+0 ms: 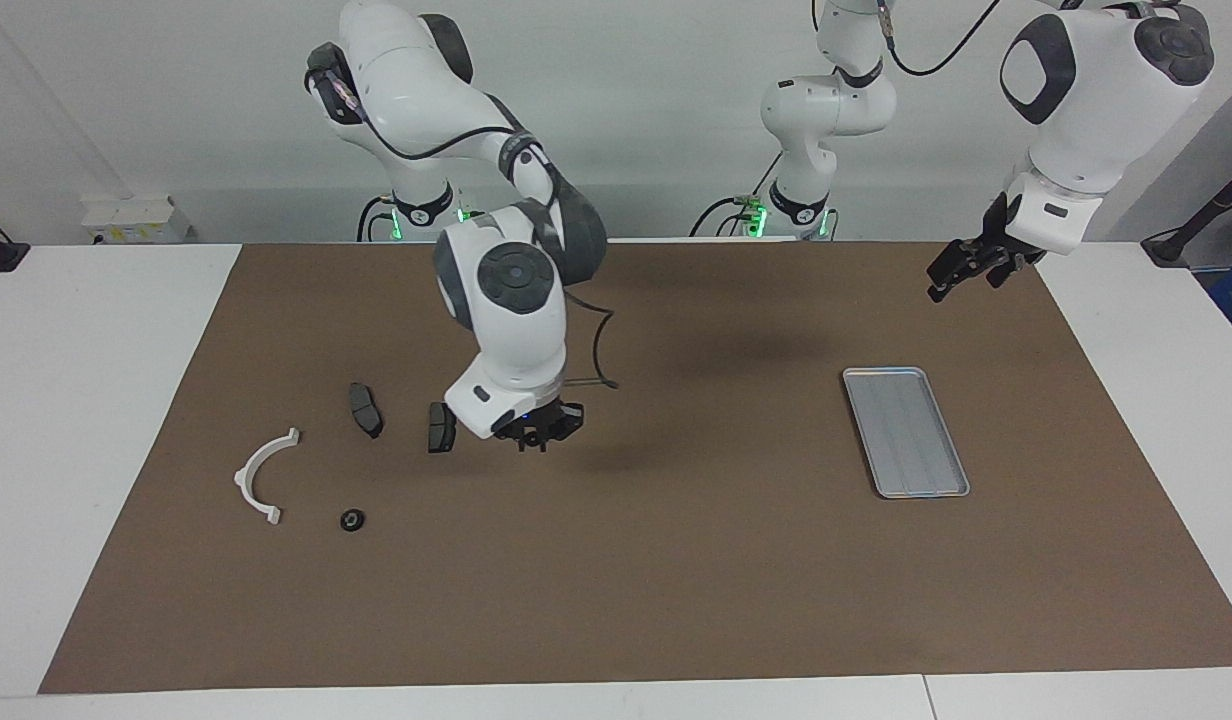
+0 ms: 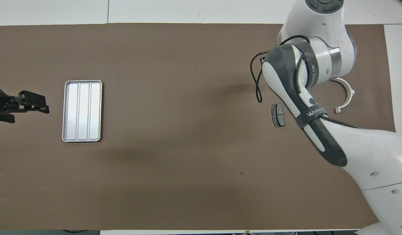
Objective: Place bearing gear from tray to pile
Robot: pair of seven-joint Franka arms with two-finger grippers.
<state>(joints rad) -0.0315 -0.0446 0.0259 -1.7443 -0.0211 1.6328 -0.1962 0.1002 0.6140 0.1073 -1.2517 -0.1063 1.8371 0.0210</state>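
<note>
Item, bearing gear (image 1: 352,520): off the bare tray (image 1: 905,431), lying in the pile beside the white bracket (image 1: 262,474), transfer apparently complete; right pincer (image 1: 542,433) clenched, probably holding something, above the mat near the bracket; left pincer (image 1: 961,270) released, waiting by the tray.

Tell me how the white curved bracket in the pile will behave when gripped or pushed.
The white curved bracket looks like thin rigid plastic, so probably light and stiff. Lying flat on the brown mat, it should slide or pivot rather than roll. Its narrow arc may twist if gripped at one end.
</note>
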